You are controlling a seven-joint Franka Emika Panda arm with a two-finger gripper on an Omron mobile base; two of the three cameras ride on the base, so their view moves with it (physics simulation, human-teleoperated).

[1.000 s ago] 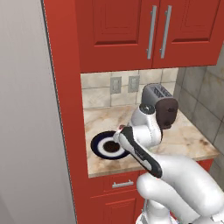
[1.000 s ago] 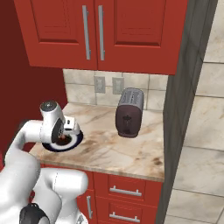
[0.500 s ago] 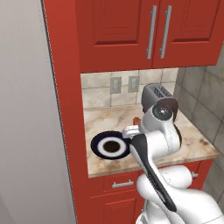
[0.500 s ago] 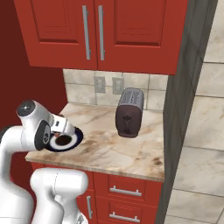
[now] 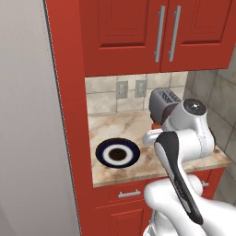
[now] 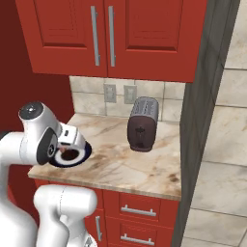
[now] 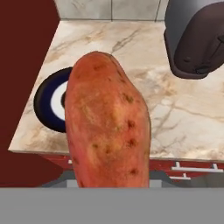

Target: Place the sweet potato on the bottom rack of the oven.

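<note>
Overall: marble table [image 6: 144, 164] under red cabinets [image 5: 138, 32]; one plate [image 5: 118, 153], one toaster [image 6: 143, 123] below hand; hand grips one sweet potato [image 7: 107, 127].

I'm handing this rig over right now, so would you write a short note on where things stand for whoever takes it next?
Gripper: shut on the sweet potato, held up over the marble counter.
Things: the plate sits bare on the counter by the red wall; the toaster stands further along the counter, by the backsplash.
Done: the sweet potato is picked up off the plate.
Left: get to the oven and set the sweet potato on its bottom rack, then let go.
</note>
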